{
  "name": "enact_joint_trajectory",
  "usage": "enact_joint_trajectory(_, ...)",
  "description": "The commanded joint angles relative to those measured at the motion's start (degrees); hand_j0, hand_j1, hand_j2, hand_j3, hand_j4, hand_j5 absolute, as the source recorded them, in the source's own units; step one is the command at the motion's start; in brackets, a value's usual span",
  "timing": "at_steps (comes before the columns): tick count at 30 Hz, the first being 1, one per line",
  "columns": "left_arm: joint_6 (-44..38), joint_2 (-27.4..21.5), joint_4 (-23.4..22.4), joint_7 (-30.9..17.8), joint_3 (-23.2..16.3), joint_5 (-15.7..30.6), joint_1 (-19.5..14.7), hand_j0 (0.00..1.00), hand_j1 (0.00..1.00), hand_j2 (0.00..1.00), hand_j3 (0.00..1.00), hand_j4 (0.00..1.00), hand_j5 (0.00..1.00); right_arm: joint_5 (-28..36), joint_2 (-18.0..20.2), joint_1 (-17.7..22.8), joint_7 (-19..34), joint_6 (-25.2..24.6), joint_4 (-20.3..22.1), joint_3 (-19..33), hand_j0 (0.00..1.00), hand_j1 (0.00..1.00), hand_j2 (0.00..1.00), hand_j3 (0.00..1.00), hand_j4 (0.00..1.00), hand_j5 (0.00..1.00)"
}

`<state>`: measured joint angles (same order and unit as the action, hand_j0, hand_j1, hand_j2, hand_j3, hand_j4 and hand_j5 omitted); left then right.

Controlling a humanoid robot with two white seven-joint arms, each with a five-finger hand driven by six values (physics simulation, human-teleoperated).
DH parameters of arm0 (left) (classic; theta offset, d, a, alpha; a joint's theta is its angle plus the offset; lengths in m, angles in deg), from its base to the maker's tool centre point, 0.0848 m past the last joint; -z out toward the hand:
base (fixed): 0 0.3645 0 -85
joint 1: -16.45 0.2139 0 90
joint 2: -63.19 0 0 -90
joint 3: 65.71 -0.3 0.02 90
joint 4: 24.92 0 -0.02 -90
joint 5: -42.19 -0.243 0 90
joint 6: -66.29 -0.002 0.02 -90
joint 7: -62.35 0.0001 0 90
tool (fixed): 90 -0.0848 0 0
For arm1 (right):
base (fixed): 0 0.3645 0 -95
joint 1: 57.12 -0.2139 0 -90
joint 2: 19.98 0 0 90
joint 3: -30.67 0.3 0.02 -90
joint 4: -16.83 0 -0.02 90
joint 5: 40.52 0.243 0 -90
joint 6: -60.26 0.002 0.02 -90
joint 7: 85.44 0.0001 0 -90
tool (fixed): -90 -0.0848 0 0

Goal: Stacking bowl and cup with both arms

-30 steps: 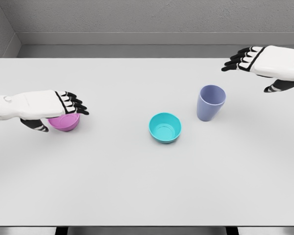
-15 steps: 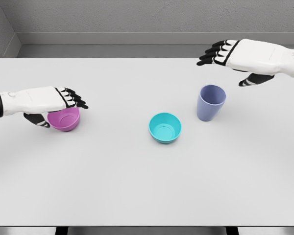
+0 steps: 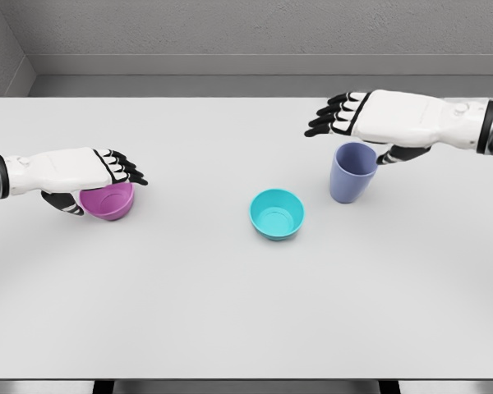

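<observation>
Head view is giving me the whole white table [image 3: 230, 312], and I am working both arms at once. My left hand [image 3: 86, 168] is hovering over the pink bowl [image 3: 108, 202] at the left, fingers stretched flat across its rim and thumb hanging down its near left side, not closing on anything. My right hand [image 3: 370, 115] is sitting above the lavender cup [image 3: 352, 172] on the right, fingers spread toward the left, thumb pointing down beside the cup's right wall, also holding nothing. The teal bowl [image 3: 276, 213] is standing upright in the middle, between the other two and apart from both. To do this well, I am thinking each hand needs lowering until thumb and fingers are bracketing the wall, then closing gently so neither vessel is tipping or skidding away.
</observation>
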<state>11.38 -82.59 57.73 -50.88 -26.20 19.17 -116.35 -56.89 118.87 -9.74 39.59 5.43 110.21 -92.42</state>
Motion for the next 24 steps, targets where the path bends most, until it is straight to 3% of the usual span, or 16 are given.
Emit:
enact_joint_trajectory(1,-0.1,0.32,-1.0,0.02,-0.49,0.08,0.0,1.0,1.0,1.0,1.0,1.0,1.0,0.28,0.81,0.0,-0.03,-0.17,0.48,0.03,1.0,1.0,1.0,1.0,1.0,1.0)
enact_joint_trajectory(6,-0.1,0.41,-2.05,0.02,-1.46,-0.01,-0.09,1.0,1.0,1.0,1.0,1.0,1.0,0.28,2.39,0.26,-0.03,-0.17,0.39,0.03,1.0,1.0,1.0,1.0,1.0,1.0)
enact_joint_trajectory(19,-0.1,2.61,-4.6,0.02,-1.37,-0.62,-0.26,1.0,1.0,1.0,1.0,1.0,1.0,0.28,2.13,1.76,-0.03,-0.17,0.13,-0.14,1.0,1.0,1.0,1.0,1.0,1.0)
enact_joint_trajectory(24,-0.1,3.05,-4.95,0.02,-1.37,-1.15,-0.26,1.0,1.0,1.0,1.0,1.0,1.0,0.2,2.04,1.32,-0.03,-0.17,-4.18,0.12,1.0,1.0,1.0,1.0,1.0,1.0)
